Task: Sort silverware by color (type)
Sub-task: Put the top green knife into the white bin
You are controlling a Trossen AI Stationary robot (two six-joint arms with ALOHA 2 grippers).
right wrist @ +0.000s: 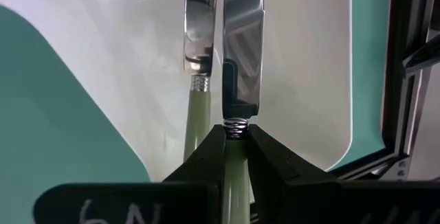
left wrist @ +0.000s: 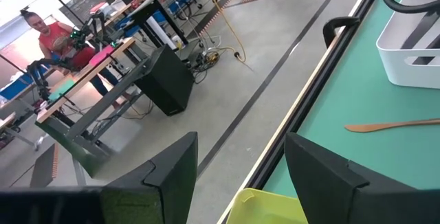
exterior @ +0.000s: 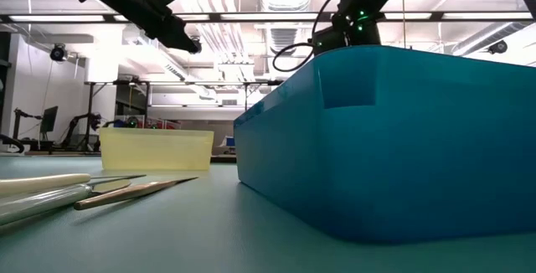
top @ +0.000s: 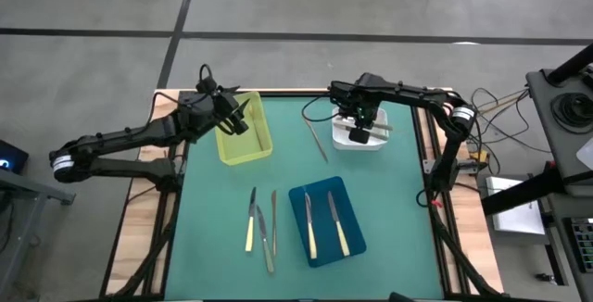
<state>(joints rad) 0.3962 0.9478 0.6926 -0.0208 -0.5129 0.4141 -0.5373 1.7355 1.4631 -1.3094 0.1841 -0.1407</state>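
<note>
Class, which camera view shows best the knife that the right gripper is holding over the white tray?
The right wrist view: the knife fills it, its pale handle pinched in the right gripper above the white tray. In the high view the gripper hides most of it. The low and left wrist views do not show it.

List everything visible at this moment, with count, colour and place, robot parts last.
Yellow tray: one, far left of the mat.
White tray: one, far right of centre; one pale-green-handled knife lies in it.
Blue tray: one, near centre-right, holding two cream-handled knives.
Loose utensils: three on the mat left of the blue tray, one cream-handled, one pale-green-handled, one slim copper-brown.
Gold-copper utensil: one, on the mat between the yellow and white trays.
Person: one, in red, in the room beyond.
Left gripper: open, over the yellow tray.
Right gripper: shut on a pale-green-handled knife over the white tray.
</note>
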